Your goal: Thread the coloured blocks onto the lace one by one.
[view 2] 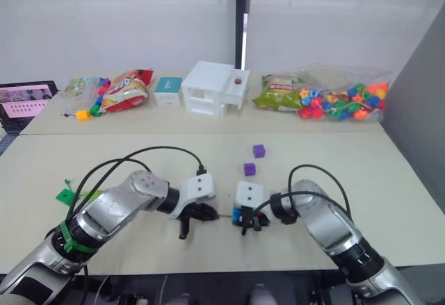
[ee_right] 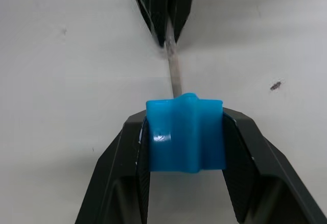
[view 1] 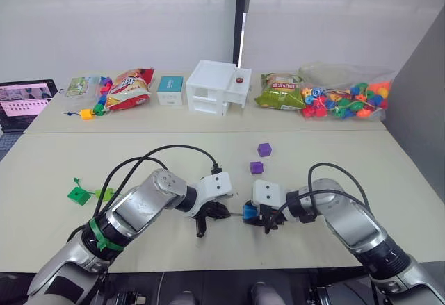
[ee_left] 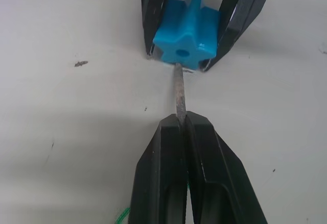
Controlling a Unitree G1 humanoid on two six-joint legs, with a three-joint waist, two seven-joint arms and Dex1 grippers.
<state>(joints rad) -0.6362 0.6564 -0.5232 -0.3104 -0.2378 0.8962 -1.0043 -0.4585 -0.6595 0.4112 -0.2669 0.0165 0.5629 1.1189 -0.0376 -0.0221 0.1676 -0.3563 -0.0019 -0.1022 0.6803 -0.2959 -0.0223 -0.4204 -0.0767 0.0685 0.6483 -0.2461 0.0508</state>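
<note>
Blue block (ee_right: 185,134) clamped between the 2 fingers of our right gripper (ee_right: 185,147), low over the table (view 1: 208,159) near its front edge. Our left gripper (ee_left: 183,127) is closed on the stiff greyish tip of the lace (ee_left: 179,91), whose end is just short of the hole in the blue block's face. We see 2 purple blocks (view 1: 256,168) (view 1: 264,150) lying just beyond the grippers, and 2 green blocks (view 1: 78,195) close together on the robot's left.

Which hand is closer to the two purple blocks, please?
Right. The right hand, holding the blue block, sits just below the purple blocks; the left hand, pinching the lace tip, is further left.
</note>
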